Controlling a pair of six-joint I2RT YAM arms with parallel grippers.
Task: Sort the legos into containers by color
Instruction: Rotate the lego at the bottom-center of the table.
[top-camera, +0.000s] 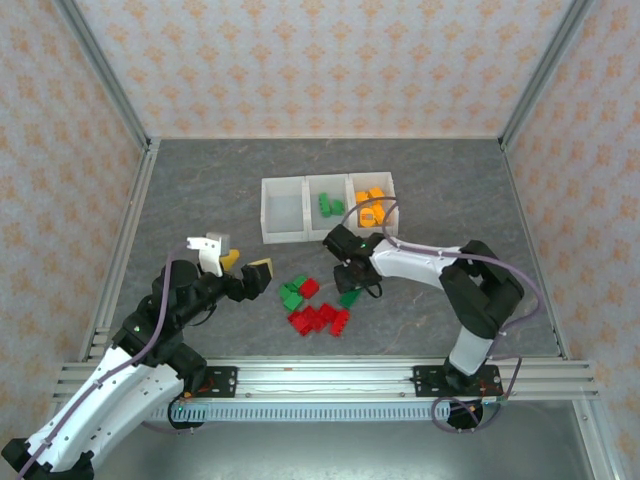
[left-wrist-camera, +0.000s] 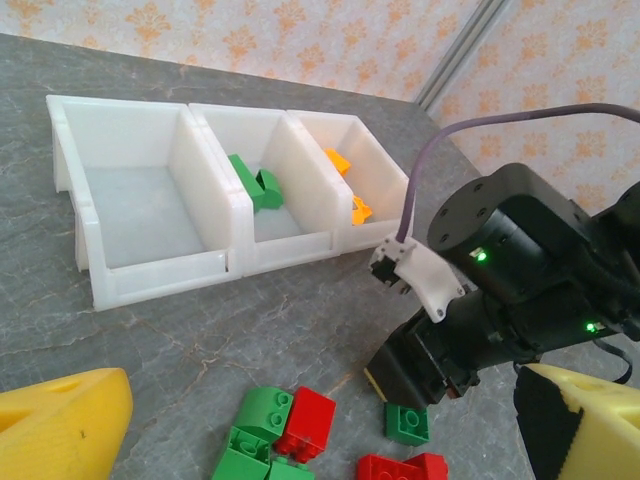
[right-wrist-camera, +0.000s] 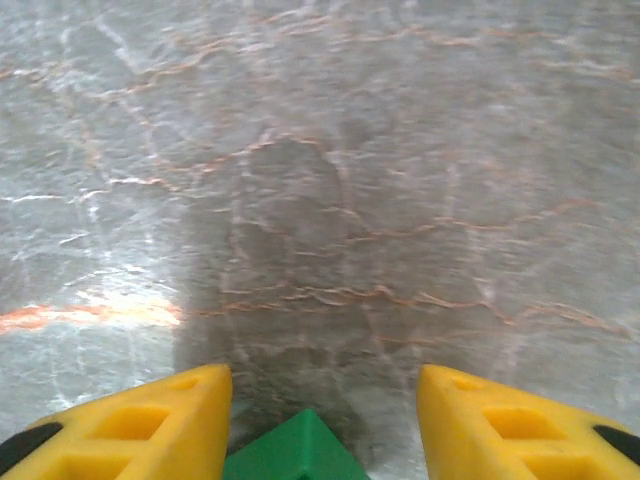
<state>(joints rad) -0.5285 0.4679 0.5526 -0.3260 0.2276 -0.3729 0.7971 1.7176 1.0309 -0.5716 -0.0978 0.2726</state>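
The containers (top-camera: 283, 238) are three joined white bins at the table's middle back. The left bin (left-wrist-camera: 140, 200) is empty, the middle one holds green legos (left-wrist-camera: 258, 183), and the right one holds orange legos (top-camera: 371, 207). Loose red legos (top-camera: 320, 318) and green legos (top-camera: 292, 296) lie in front of the bins. My right gripper (top-camera: 352, 290) is down over one green brick (right-wrist-camera: 298, 452), which sits between its yellow fingers (right-wrist-camera: 150, 420), with a gap on the right side. My left gripper (top-camera: 245, 270) hovers wide open, left of the pile.
Metal frame posts and patterned walls bound the grey stone-look table (top-camera: 200, 200). The right arm's wrist and cable (left-wrist-camera: 520, 250) sit just right of the loose bricks, close to the bins' front.
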